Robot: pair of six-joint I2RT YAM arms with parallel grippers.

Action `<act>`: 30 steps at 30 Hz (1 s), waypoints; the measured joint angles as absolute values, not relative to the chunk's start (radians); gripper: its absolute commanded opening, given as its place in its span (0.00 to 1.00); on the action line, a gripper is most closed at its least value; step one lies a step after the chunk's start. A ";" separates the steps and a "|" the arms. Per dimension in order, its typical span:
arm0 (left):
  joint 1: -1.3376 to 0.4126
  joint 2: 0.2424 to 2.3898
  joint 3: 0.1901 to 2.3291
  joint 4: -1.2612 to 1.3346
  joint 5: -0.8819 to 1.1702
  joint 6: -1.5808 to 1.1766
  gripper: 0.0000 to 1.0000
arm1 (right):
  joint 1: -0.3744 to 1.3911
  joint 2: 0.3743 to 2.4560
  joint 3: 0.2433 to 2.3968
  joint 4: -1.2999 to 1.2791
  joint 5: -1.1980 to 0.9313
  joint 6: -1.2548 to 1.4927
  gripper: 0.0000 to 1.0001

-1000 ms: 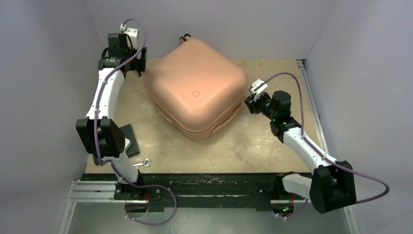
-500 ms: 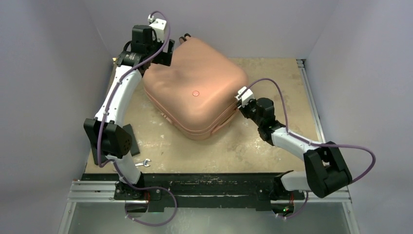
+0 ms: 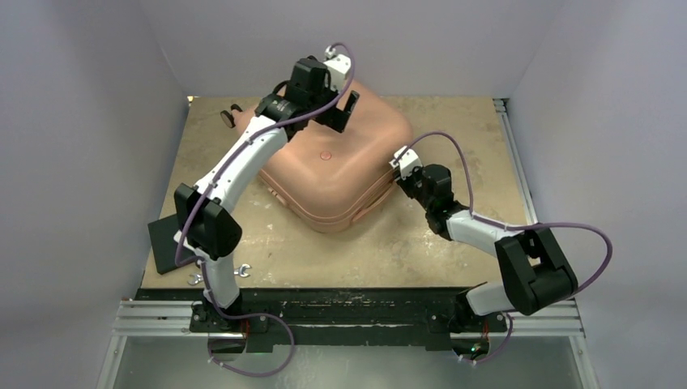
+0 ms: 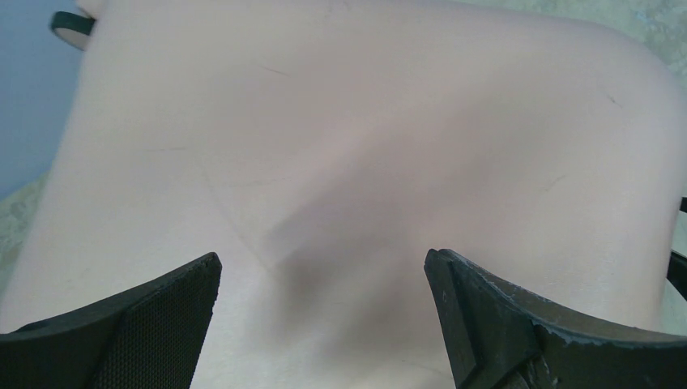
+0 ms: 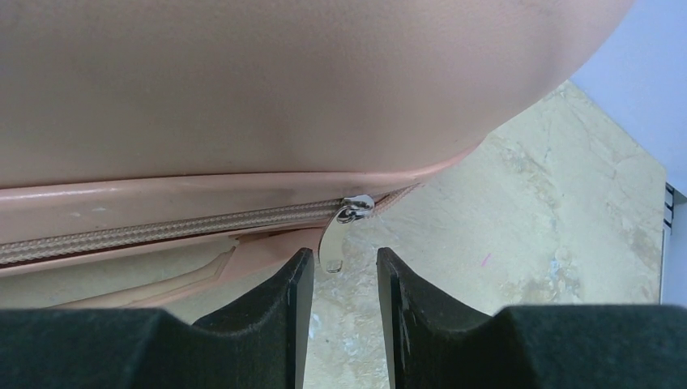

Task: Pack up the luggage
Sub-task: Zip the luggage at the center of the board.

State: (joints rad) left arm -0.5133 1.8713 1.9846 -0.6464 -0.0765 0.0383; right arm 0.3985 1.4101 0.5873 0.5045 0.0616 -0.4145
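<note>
The luggage [image 3: 340, 166], a salmon-pink hard-shell suitcase, lies closed on the table. My left gripper [image 3: 346, 108] hovers open over its far top; in the left wrist view the gripper [image 4: 322, 263] has only pink shell [image 4: 364, 121] between its wide-spread fingers. My right gripper [image 3: 403, 173] is at the suitcase's right corner. In the right wrist view the right gripper [image 5: 344, 261] has its jaws narrowly apart, and the silver zipper pull [image 5: 334, 241] hangs just ahead of the tips, unclamped, at the end of the zipper [image 5: 162, 228].
A flat black pad [image 3: 164, 243] lies at the table's left near edge, with a small wrench [image 3: 241, 270] beside the left arm's base. A small dark object [image 3: 229, 116] sits at the far left. Grey walls enclose the table [image 3: 454, 243].
My left arm swung from the suitcase's left side up over its top. My right gripper came down at the right corner and narrowed its jaws.
</note>
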 measured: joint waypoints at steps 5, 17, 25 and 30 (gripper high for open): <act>-0.561 1.900 1.981 -0.645 -0.084 0.037 0.99 | 0.398 1.437 0.583 0.526 0.062 -0.417 0.38; -0.592 1.903 1.920 -0.564 -0.085 0.037 0.99 | 0.397 1.475 0.583 0.583 0.094 -0.424 0.38; -0.600 1.903 1.893 -0.509 -0.060 0.037 0.99 | 0.401 1.462 0.583 0.616 0.103 -0.424 0.00; -0.609 1.903 1.883 -0.488 -0.051 0.037 0.99 | 0.406 1.441 0.582 0.604 0.119 -0.379 0.00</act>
State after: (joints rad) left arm -0.6086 1.9030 1.8832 -0.4877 -0.0513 0.0372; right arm 0.4061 1.4410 0.5819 0.6044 0.1192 -0.3794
